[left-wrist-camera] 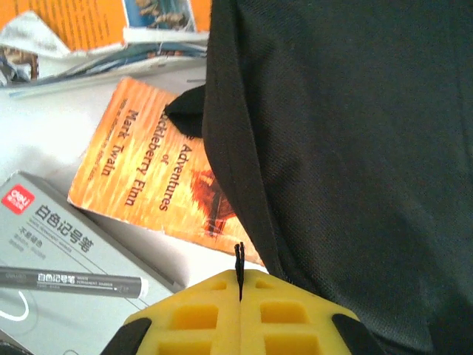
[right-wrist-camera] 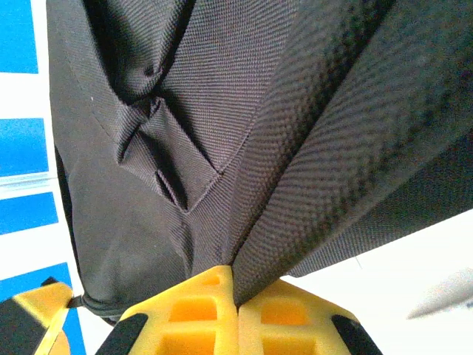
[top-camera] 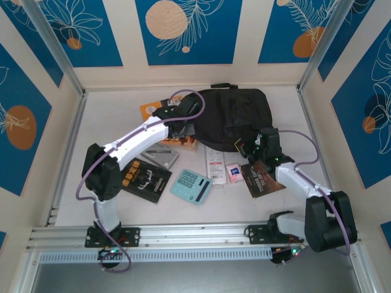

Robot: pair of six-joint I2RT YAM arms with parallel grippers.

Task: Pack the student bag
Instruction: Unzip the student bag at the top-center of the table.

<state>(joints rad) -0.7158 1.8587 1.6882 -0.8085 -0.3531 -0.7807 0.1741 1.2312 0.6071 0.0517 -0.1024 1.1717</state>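
Currently on the bench:

- bench (top-camera: 122, 104): pale top, carrying everything listed.
- student bag (top-camera: 235, 116): black woven fabric, at the far middle of the bench, long axis running left to right. It lies just beyond both grippers, each touching its edge, so neither arm is nearer.
- right gripper (right-wrist-camera: 236, 296): closed on a fold of bag fabric at the near right side.
- left gripper (left-wrist-camera: 239, 285): closed at the bag's left edge on a thin black tab, probably a zipper pull.
- paperback (left-wrist-camera: 148, 170): orange; reads "Adventures of Huckleberry Finn", "Mark Twain"; beside the bag's left edge.
- grey box (left-wrist-camera: 52, 244): red "deli" logo, Chinese lettering.
- calculator (top-camera: 191, 186): teal, near middle.
- marker (left-wrist-camera: 74, 281): lying on the grey box; print reads "白色记号笔".
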